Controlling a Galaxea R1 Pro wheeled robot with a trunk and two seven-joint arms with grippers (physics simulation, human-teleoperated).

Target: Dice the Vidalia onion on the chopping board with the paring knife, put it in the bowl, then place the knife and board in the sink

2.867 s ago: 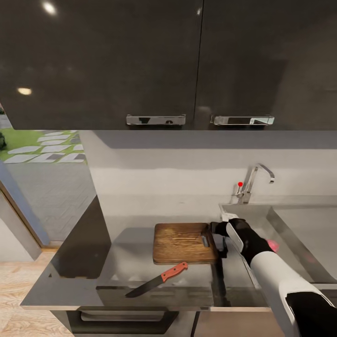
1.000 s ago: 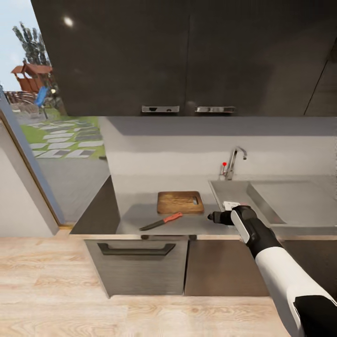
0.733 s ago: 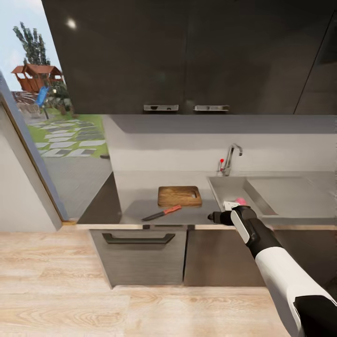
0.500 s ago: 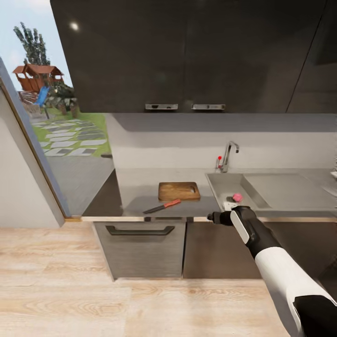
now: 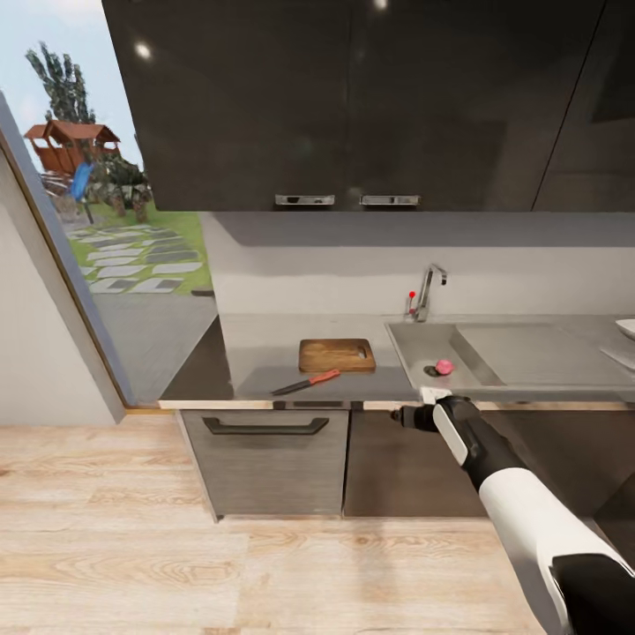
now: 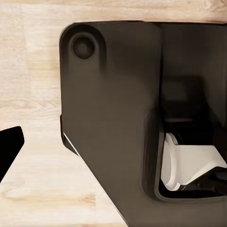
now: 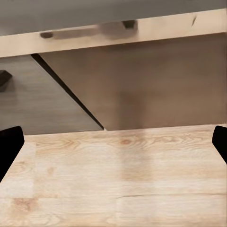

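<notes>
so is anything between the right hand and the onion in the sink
Nothing sits on the path, but the right hand hangs in front of the cabinet face, below the countertop edge. The onion lies in the sink beyond that edge, so the hand must rise over it.

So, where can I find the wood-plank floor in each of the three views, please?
Head view: the wood-plank floor spans the lower part, in front of the grey drawer front.
Left wrist view: it is the pale planks beside the robot's dark body.
Right wrist view: it meets the cabinet fronts and runs between the right gripper's fingertips.
Shared landmark: the grey drawer front, in the head and right wrist views.
</notes>
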